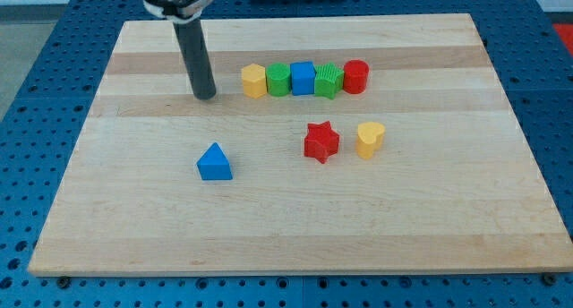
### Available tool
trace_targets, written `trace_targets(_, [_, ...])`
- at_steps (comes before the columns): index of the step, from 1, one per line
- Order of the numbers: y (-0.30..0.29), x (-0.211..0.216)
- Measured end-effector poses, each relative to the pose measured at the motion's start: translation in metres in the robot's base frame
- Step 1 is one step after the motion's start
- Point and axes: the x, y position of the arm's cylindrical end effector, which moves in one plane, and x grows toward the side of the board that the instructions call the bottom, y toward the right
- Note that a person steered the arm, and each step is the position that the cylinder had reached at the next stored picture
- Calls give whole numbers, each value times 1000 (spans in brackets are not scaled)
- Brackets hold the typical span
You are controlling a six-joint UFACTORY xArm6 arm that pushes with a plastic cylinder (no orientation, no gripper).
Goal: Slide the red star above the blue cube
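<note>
Wooden and pale, the counter (295, 227) sits on a blue base full of little holes. No claw is on this arm, so nothing is open or shut; a dark rod does the work.

The red star (321, 141) lies below the blue cube (303, 78) and a bit toward the view's right, with bare wood between them. The blue cube sits in the middle of a row of five blocks that look like they touch. On its left is a green block (279, 79), then a yellow block (254, 80). On its right is another green block (329, 80), then a red cylinder (356, 76). A yellow heart (370, 139) sits near the star, on its right. A blue triangle (214, 162) is down to the cube's left. My tip (205, 96) is left of the row, well apart from the star.

The row blocks the straight way up. I think a straight push up would knock the star into the row and scatter it. The star might also bump the heart.

I count two red, two blue, two green and two yellow blocks, eight in all.
</note>
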Motion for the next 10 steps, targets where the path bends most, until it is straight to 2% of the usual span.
trace_targets(1, [8, 39])
trace_targets(2, [40, 50])
trace_targets(4, [55, 56])
trace_targets(8, [130, 139])
trace_targets(10, [171, 137])
